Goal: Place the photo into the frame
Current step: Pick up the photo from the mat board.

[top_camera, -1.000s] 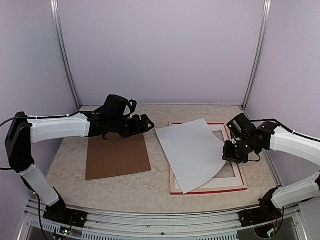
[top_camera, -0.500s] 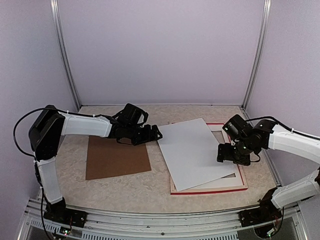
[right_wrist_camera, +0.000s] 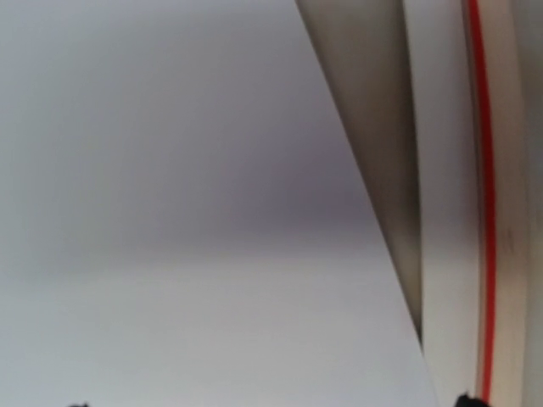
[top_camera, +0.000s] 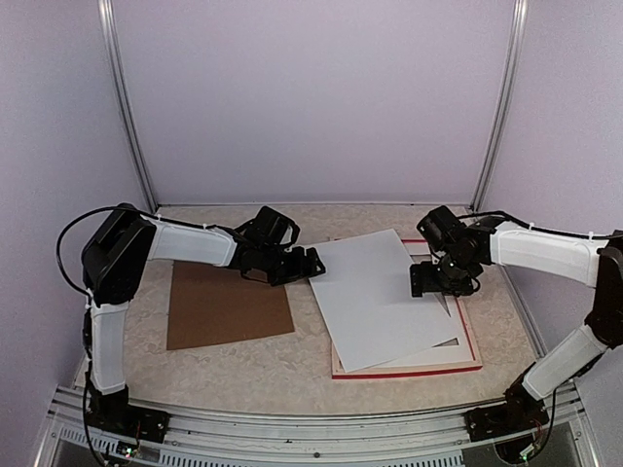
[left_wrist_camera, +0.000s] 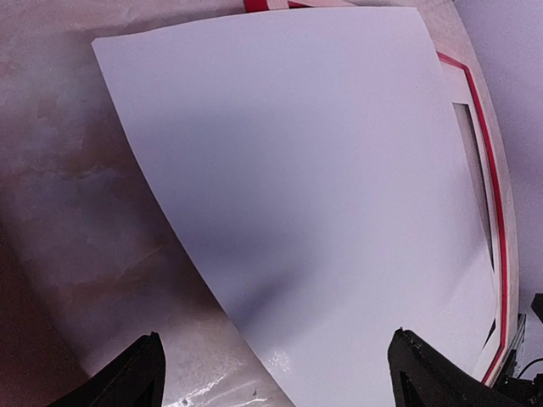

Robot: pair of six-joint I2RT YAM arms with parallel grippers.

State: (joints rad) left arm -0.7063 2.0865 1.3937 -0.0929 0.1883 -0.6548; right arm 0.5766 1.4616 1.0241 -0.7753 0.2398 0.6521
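reaching in low from the left, my left arm stretches almost level across the worktop [top_camera: 243,375], passing above the far edge of a brown backing board [top_camera: 229,304]. my left end effector [top_camera: 300,265] sits just beside the left edge of the photo [top_camera: 375,292], jaws spread wide and empty. in its wrist view the two fingertips [left_wrist_camera: 136,377] stand far apart at the bottom corners. my right arm comes in from the right with the wrist bent downward, and my right end effector [top_camera: 430,284] is over the photo's right edge, also open and gripping nothing. i cannot tell whether it touches the sheet. the photo lies slantwise on the frame [top_camera: 409,371], showing only a plain white face, so its printed side is hidden. it covers most of the frame, leaving the red border along the near and right sides, plus slivers of a white mat [top_camera: 459,352] and its opening. my right wrist view is blurred, with only tiny dark tips at its lower edge.
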